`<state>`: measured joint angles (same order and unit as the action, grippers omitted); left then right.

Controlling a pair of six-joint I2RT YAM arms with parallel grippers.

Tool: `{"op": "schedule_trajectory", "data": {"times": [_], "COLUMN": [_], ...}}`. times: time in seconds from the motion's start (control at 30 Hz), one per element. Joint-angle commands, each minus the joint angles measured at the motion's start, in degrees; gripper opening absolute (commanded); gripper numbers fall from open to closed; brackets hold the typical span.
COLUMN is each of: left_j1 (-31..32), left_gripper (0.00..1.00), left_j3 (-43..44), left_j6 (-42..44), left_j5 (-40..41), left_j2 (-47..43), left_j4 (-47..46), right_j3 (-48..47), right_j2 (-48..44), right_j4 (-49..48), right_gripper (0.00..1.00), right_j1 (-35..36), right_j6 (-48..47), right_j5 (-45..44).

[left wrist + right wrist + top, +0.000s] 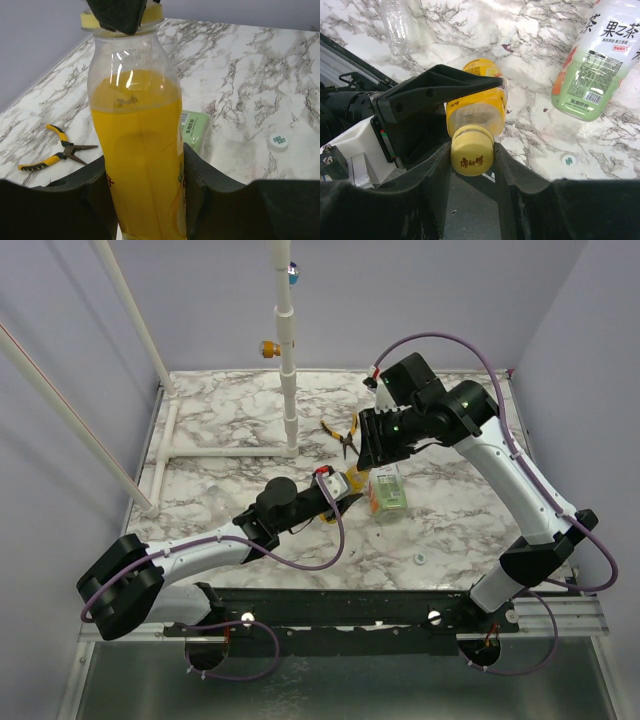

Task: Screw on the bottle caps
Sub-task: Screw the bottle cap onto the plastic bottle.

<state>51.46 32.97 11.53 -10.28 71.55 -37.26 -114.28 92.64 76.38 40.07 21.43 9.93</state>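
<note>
My left gripper [145, 167] is shut on the yellow bottle [137, 130] and holds it upright over the middle of the table [345, 487]. The yellow cap [472, 150] sits on the bottle's neck. My right gripper [472, 152] is opening around it from above, and also shows in the top view [377, 455]. The clear bottle with the green-and-white label [387, 490] lies on its side just right of them; it also shows in the right wrist view [595, 60]. A whitish cap [420, 559] lies loose on the marble near the front [568, 160]. The blue cap is out of view.
Yellow-handled pliers [345, 433] lie behind the bottles. A white pipe frame [288, 390] stands at the back left. Another clear plastic bottle [397, 25] shows at the top left of the right wrist view. The marble table's [470, 530] front edge runs by the arm bases.
</note>
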Motion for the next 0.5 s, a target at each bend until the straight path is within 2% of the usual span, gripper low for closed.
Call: {"op": "schedule_trajectory", "data": {"times": [0.0, 0.47], "left_j1": [0.4, 0.2], "left_gripper": [0.00, 0.00], "left_j3": [-0.5, -1.1], "left_j6": [-0.4, -1.1], "left_j5": [-0.8, -1.0], "left_j2": [0.5, 1.1], "left_j4": [-4.3, -5.0], "right_j3": [-0.9, 0.0], "right_j2": [0.1, -2.2], "right_j4": [0.5, -2.0], "right_gripper": [0.41, 0.70], "right_j1": [0.3, 0.4], "right_j6": [0.5, 0.7], "right_j5": [-2.2, -3.2]}}
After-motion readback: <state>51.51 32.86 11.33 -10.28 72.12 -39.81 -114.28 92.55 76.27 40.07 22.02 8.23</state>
